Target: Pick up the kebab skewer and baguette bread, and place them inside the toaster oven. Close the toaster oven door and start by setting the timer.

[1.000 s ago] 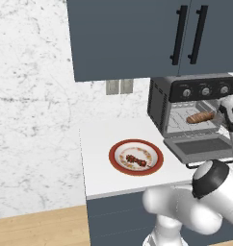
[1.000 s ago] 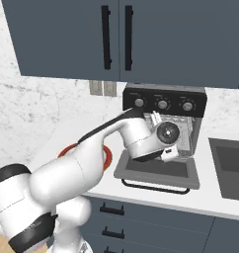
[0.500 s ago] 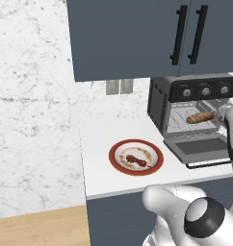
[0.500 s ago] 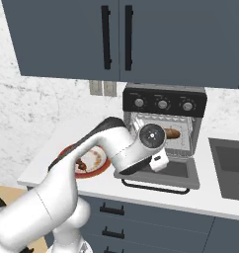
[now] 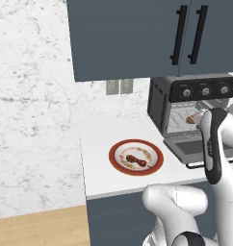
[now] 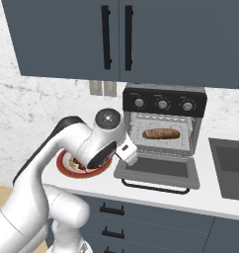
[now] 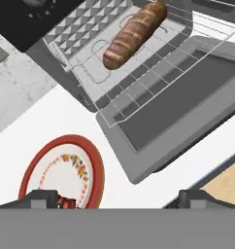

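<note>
The claw (image 7: 117,202) is standing spread wide with nothing in it, hanging above the white table (image 5: 101,137) between the open toaster oven (image 6: 163,123) and the red-rimmed plate (image 5: 136,157). Its two dark tips are framing the plate's edge on one side and bare table on the other. The toaster oven door (image 6: 158,170) is lying dropped flat, and the baguette bread (image 6: 161,133) is already resting on the wire rack (image 7: 158,73) inside. The kebab skewer (image 5: 136,160) is lying on the plate, to the oven's left, its long axis running roughly across the plate. From the claw it is sitting low and toward the plate-side tip, so the next reach probably turns away from the oven.
</note>
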Available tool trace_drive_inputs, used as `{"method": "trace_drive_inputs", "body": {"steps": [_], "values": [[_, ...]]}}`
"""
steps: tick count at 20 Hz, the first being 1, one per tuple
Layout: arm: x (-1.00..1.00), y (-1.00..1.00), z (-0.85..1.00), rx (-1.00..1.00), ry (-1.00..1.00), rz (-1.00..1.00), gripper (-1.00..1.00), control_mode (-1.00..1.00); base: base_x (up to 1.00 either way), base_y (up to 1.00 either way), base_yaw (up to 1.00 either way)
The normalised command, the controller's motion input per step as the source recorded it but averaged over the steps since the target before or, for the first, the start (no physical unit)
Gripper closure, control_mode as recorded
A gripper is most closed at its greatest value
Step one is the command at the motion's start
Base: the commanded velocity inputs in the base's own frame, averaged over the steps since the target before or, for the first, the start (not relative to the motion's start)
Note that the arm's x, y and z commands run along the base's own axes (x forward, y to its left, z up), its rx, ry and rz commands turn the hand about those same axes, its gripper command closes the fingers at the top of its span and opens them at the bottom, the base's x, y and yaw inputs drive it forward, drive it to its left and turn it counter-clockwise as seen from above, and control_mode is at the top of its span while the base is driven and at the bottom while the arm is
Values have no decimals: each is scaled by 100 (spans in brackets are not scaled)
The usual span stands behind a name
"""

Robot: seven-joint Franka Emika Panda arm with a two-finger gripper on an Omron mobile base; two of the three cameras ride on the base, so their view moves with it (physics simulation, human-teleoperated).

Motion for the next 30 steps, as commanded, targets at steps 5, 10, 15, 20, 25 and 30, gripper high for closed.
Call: {"method": "trace_drive_inputs", "body": {"steps": [5,10,15,20,25,30], "values": [[-18,96,0,-25,7,30,-100,-100,0,0,0],[-6,97,0,-22,10,30,-100,-100,0,0,0],[-1,88,0,-22,5,22,-100,-100,0,0,0],[0,64,0,-16,0,12,-100,-100,0,0,0],[2,11,0,-3,2,15,-100,-100,0,0,0],[33,-1,0,1,1,18,-100,-100,0,0,0]]}}
